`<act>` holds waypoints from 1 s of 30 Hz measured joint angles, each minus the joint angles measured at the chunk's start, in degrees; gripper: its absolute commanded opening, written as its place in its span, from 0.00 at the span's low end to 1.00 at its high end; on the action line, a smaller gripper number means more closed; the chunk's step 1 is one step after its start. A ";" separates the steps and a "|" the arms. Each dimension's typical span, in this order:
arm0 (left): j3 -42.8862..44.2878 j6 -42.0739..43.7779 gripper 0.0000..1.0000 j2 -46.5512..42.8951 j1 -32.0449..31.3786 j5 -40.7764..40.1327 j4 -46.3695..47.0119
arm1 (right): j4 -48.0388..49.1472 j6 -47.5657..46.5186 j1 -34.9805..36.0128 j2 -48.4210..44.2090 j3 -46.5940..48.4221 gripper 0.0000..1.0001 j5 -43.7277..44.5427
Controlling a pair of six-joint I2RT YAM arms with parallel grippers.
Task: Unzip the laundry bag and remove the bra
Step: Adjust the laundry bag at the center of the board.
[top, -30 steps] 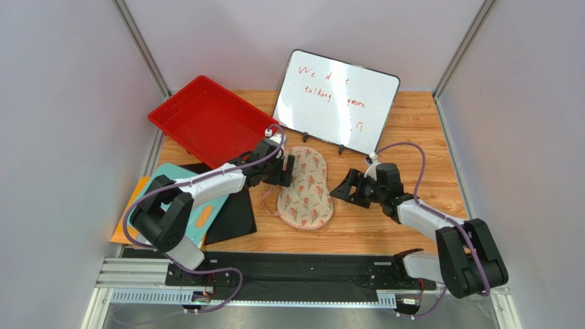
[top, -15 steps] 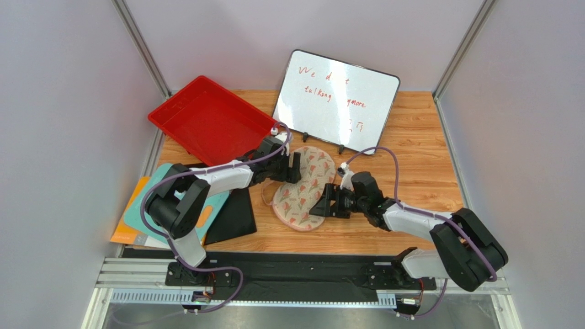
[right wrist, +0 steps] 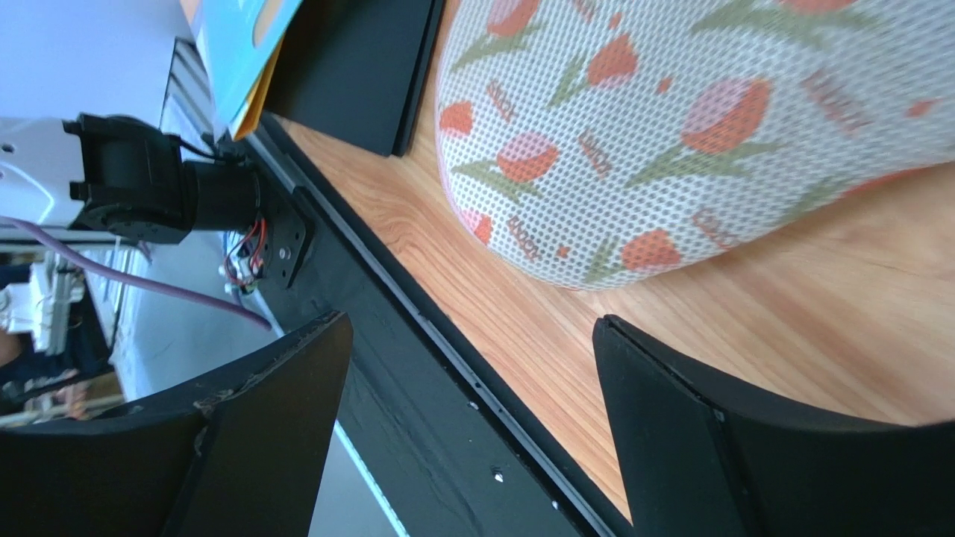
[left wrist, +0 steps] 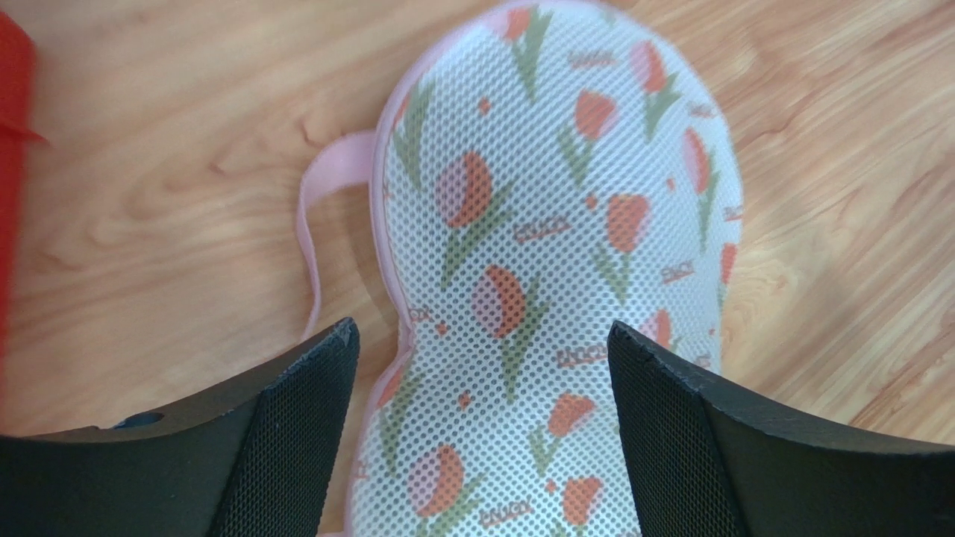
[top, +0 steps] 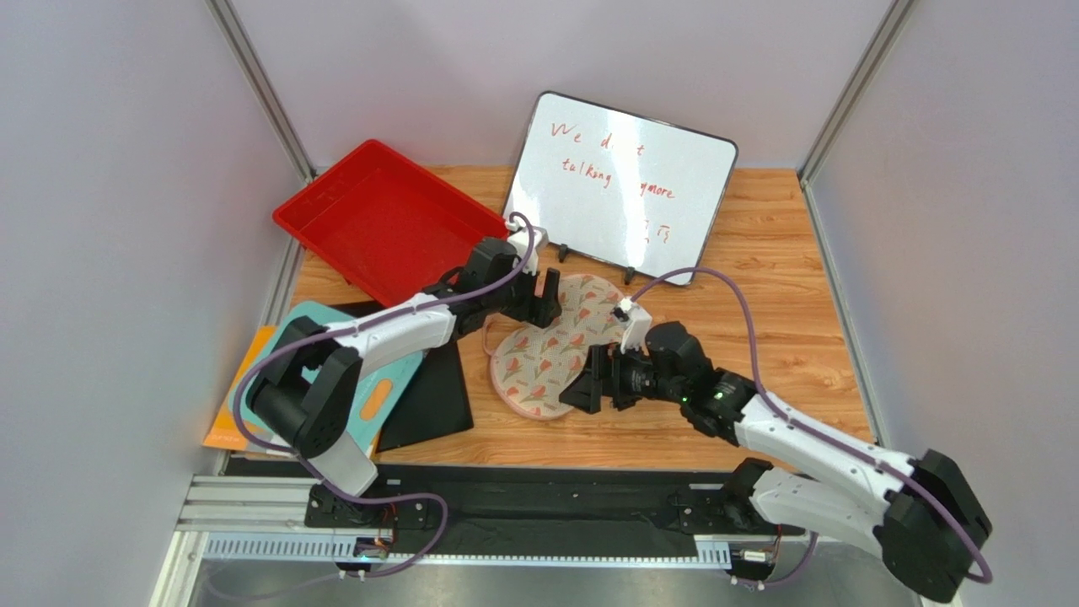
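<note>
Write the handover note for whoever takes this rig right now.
Left gripper: open over the laundry bag, holding nothing.
Right gripper: open at the bag's near edge, holding nothing.
The bag lies flat on the table, with its pink loop out to one side. No opening shows, and the bra is not in view.
Done: nothing visible.
Left: unzip the bag, take out the bra.

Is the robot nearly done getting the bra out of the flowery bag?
Not yet. Nothing looks done: the laundry bag lies flat, no opening shows, no bra in sight. In hand: left jaws open over its far end, right jaws open by its near end, gripping nothing. Left: unzipping and pulling the bra out.
</note>
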 measured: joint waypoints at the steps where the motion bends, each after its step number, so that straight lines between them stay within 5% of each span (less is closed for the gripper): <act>1: 0.00 0.72 0.91 -1.20 -0.02 -0.09 -0.13 | -2.21 -0.68 -0.44 -2.05 0.66 0.88 1.40; 9: 0.85 7.32 0.88 -8.37 -7.67 -4.57 -1.27 | -9.03 -3.52 -20.81 -6.67 1.33 0.85 3.85; 16: 8.61 12.17 0.78 1.01 -17.27 -7.91 -3.41 | -8.63 -3.13 -34.23 -2.05 0.98 0.85 0.00; 21: 12.26 14.75 0.63 8.22 -19.32 -10.58 -4.24 | -7.41 -2.56 -38.03 -1.95 -0.48 0.85 -1.86; 30: 18.36 19.89 0.63 16.09 -22.38 -12.55 -5.05 | -6.69 -2.32 -41.62 -1.97 -2.84 0.85 -4.94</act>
